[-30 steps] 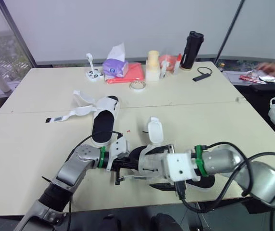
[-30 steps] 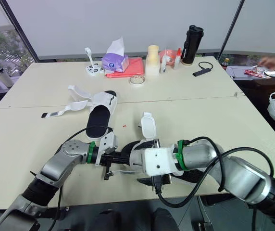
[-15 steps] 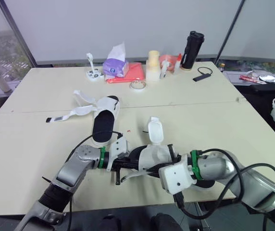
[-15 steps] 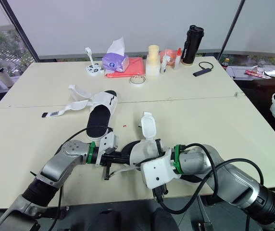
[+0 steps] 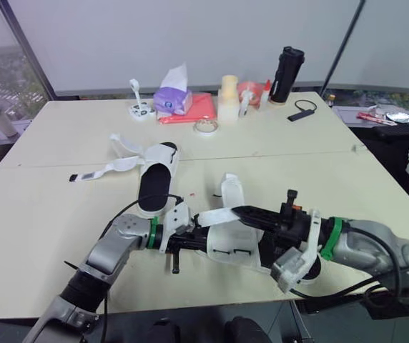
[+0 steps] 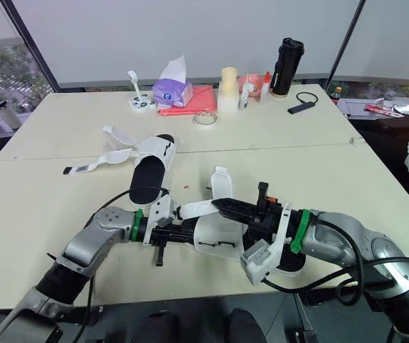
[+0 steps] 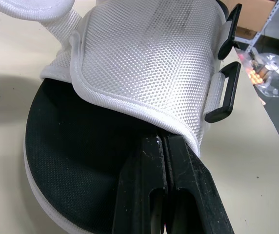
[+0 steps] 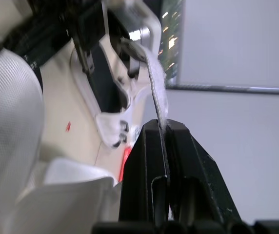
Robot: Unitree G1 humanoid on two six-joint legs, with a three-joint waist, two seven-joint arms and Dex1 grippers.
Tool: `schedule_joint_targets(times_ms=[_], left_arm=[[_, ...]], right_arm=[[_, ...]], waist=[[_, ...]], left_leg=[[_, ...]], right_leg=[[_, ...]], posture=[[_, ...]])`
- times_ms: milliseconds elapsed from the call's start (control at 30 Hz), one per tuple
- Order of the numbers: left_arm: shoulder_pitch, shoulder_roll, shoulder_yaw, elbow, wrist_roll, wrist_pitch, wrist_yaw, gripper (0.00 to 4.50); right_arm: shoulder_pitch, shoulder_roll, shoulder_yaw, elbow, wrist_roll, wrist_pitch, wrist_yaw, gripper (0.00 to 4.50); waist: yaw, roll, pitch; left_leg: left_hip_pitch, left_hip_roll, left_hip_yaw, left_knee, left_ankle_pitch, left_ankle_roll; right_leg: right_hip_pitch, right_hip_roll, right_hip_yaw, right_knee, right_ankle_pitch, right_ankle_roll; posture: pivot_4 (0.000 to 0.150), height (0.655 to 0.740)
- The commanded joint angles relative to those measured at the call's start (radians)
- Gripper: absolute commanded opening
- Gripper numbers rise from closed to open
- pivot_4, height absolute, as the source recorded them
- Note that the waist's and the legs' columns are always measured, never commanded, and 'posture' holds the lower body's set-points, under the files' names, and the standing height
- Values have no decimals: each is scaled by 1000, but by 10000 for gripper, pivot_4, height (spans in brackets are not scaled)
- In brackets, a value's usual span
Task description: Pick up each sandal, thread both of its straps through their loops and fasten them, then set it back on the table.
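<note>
left hand (image 7: 163, 140) pinching sandal (image 7: 144, 58) upper edge, right hand (image 8: 163, 125) clamped on its strap (image 8: 157, 85), seemingly taut

- Near sandal (image 7: 144, 63): white honeycomb-mesh upper, black fine-textured footbed, white sole edge.
- Loops (image 7: 225, 92): black.
- Strap (image 5: 215, 214): white.
- Far sandal (image 5: 154, 187): white, with a black footbed.
- Left fingers (image 7: 149, 195) and right fingers (image 8: 151, 165): black.
- Wrist bands (image 5: 327, 238): green.
- Tabletop (image 5: 40, 207): pale cream.
- Tissue pack (image 5: 171, 100): purple, white tissue.
- Mat (image 5: 203, 107): red.
- Bottle (image 5: 284, 66): black.
</note>
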Motion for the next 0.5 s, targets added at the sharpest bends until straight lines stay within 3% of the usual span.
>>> schedule_joint_targets(times_ms=[33,267,367,500], left_arm=[[-9,-4,-24,23,16,3,-2,0],[-2,-4,-26,12,13,14,-3,0],[-3,-10,-25,4,8,24,0,0],[-2,-11,-22,8,7,24,1,0]], right_arm=[[60,5,-93,35,-53,-170,-107,736],[84,38,-144,73,-98,-309,-164,736],[107,37,-134,98,-121,-331,-146,8676],[158,29,-185,126,-149,-332,-143,29114]], waist=[[0,0,0],[-8,0,0],[-5,0,0],[-5,0,0]], left_leg=[[0,0,0,0,0,0],[3,0,1,0,0,0],[6,0,1,-1,0,0],[11,0,1,-2,0,0]], right_leg=[[0,0,0,0,0,0],[2,0,2,1,0,0],[3,0,2,2,0,0],[9,0,2,1,-1,-1]], posture=[[1500,7400],[1500,7400],[1500,7400],[1500,7400]])
